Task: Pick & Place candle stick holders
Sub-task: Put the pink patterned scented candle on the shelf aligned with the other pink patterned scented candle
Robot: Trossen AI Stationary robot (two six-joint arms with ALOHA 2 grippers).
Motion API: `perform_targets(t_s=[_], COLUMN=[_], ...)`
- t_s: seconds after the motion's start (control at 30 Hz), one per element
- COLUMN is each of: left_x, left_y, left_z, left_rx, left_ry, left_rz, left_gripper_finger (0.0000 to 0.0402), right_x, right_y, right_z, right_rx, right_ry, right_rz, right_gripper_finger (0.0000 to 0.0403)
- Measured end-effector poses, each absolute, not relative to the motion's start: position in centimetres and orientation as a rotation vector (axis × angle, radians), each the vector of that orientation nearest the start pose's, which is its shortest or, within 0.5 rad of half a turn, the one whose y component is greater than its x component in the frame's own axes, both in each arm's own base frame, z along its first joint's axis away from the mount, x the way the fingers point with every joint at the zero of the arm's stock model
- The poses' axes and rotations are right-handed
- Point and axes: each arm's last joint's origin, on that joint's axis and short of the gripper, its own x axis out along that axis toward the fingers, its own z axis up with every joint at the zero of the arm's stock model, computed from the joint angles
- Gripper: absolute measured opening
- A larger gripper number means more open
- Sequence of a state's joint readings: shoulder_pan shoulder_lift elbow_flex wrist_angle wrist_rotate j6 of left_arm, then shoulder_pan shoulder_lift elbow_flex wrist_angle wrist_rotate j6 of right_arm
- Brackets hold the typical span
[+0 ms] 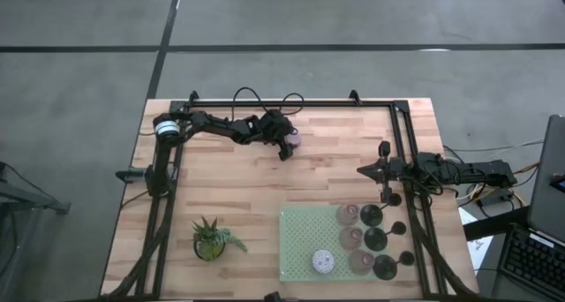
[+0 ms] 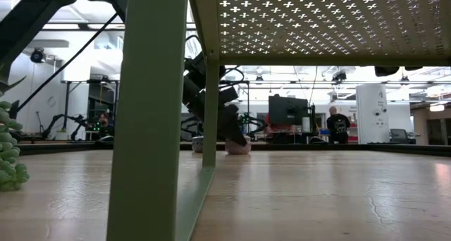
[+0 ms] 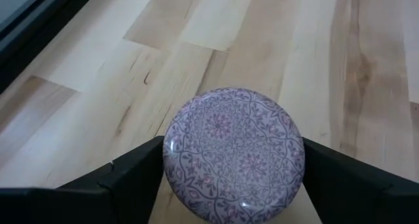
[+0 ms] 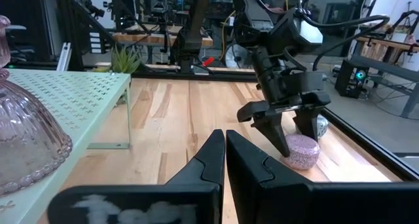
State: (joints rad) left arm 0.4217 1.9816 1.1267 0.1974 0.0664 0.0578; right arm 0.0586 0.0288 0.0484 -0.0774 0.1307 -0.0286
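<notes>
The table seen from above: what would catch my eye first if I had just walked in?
Probably the left gripper near the far edge of the table, its fingers standing open on either side of a small round lilac holder. Next, the green perforated stand at the near right, crowded with pink and black holders, and the little potted plant left of it.

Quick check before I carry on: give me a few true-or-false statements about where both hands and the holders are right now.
1. The left hand straddles a round lilac holder on the bare wood. True.
2. The right hand is wide open. False: it is shut and empty.
3. The potted plant stands on the green tray. False: it stands on the wood beside the tray.
4. Several holders already sit on the green tray. True.
5. The lilac holder lies tipped on its side. False: it sits flat.
</notes>
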Motion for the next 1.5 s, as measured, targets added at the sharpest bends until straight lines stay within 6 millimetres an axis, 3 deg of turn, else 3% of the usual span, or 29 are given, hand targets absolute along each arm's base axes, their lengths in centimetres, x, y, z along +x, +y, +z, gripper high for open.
perform_targets(t_s=[0.17, 0.47, 0.67, 0.8, 0.93, 1.1, 1.5], left_x=[37.4, 37.4, 37.1, 36.7, 36.3, 36.0, 36.8], left_y=[16.5, 16.3, 15.7, 14.2, 11.8, 7.3, -4.9], left_z=[14.2, 14.4, 17.2, 19.5, 22.5, 25.7, 28.7], left_rx=[-0.110, -0.152, -0.173, -0.157, -0.120, -0.074, -0.012], left_ry=[0.641, 0.626, 0.599, 0.593, 0.543, 0.476, 0.392], left_rz=[0.312, 0.263, 0.210, 0.182, 0.127, 0.019, -0.270], left_gripper_finger=[0.0293, 0.0304, 0.0300, 0.0301, 0.0302, 0.0303, 0.0304], right_x=[9.6, 9.6, 9.6, 9.6, 9.6, 9.6, 9.6], right_y=[0.2, 0.2, 0.2, 0.2, 0.2, 0.2, 0.2], right_z=[17.0, 17.0, 17.0, 17.0, 17.0, 17.0, 17.0], right_rx=[-0.034, -0.034, -0.032, -0.032, -0.033, -0.032, -0.034], right_ry=[0.059, 0.059, 0.059, 0.059, 0.059, 0.059, 0.059], right_rz=[-0.071, -0.071, -0.072, -0.071, -0.072, -0.072, -0.071], right_gripper_finger=[0.0008, 0.0008, 0.0008, 0.0008, 0.0008, 0.0008, 0.0008])
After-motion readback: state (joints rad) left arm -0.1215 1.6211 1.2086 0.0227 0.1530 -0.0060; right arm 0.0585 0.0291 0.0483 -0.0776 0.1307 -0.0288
